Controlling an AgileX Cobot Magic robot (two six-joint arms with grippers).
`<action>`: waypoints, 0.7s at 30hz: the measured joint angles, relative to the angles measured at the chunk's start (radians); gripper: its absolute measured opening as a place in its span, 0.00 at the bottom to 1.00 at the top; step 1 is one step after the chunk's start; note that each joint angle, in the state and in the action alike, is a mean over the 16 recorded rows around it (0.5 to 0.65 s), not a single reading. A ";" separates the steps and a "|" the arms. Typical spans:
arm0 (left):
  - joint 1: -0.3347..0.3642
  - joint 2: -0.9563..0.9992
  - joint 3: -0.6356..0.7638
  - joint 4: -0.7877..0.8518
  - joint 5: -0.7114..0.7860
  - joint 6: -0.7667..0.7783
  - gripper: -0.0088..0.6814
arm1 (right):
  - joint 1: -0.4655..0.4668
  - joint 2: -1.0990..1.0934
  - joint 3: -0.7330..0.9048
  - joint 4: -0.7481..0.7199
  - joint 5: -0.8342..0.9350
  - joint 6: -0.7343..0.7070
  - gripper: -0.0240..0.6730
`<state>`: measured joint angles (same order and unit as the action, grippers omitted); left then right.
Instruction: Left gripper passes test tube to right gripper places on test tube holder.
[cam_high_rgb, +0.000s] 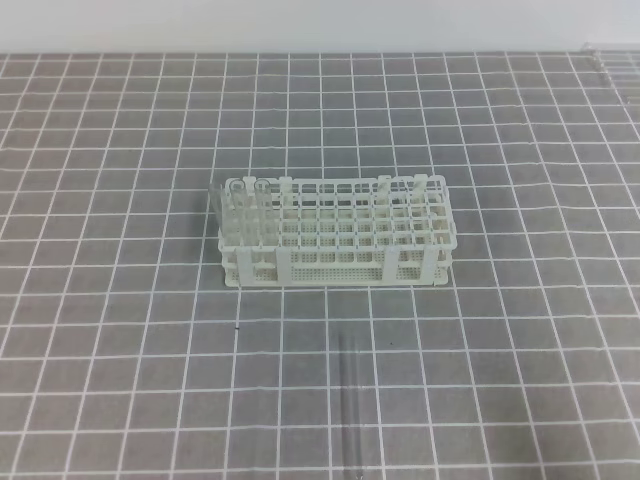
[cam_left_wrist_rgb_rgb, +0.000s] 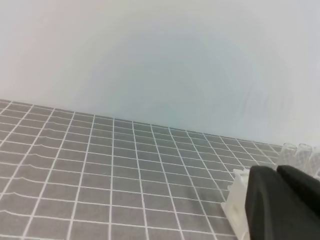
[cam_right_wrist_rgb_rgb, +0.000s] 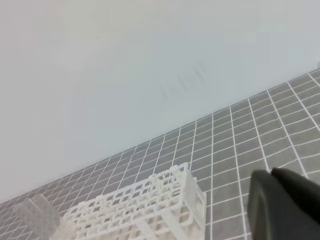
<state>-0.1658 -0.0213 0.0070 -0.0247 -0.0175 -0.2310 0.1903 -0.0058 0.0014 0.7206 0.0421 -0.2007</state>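
Test tube holder (cam_high_rgb: 335, 235): white rack mid-counter (cam_high_rgb: 120, 330), tubes upright at its left end.
Test tube (cam_high_rgb: 352, 400): lying flat on counter, just in front of holder.
Left gripper (cam_left_wrist_rgb_rgb: 280, 200): fingers closed, empty.
Right gripper (cam_right_wrist_rgb_rgb: 282, 202): fingers closed, empty.

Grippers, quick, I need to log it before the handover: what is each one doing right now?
Left gripper: shut, holding nothing.
Right gripper: shut, holding nothing.

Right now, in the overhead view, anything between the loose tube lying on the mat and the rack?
Nothing. In the overhead view only bare gridded mat separates the test tube lying near the front edge from the white rack behind it.
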 joint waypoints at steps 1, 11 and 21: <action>0.000 -0.002 0.000 -0.002 -0.004 -0.009 0.01 | 0.000 0.000 0.000 0.013 0.002 -0.001 0.02; 0.000 0.041 -0.072 -0.024 0.081 -0.103 0.01 | 0.000 0.024 -0.038 0.032 0.072 -0.014 0.02; 0.000 0.328 -0.334 -0.062 0.406 -0.088 0.01 | 0.000 0.245 -0.236 -0.022 0.265 -0.015 0.02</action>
<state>-0.1658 0.3064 -0.3273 -0.0862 0.3885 -0.3192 0.1903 0.2394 -0.2344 0.6983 0.3072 -0.2153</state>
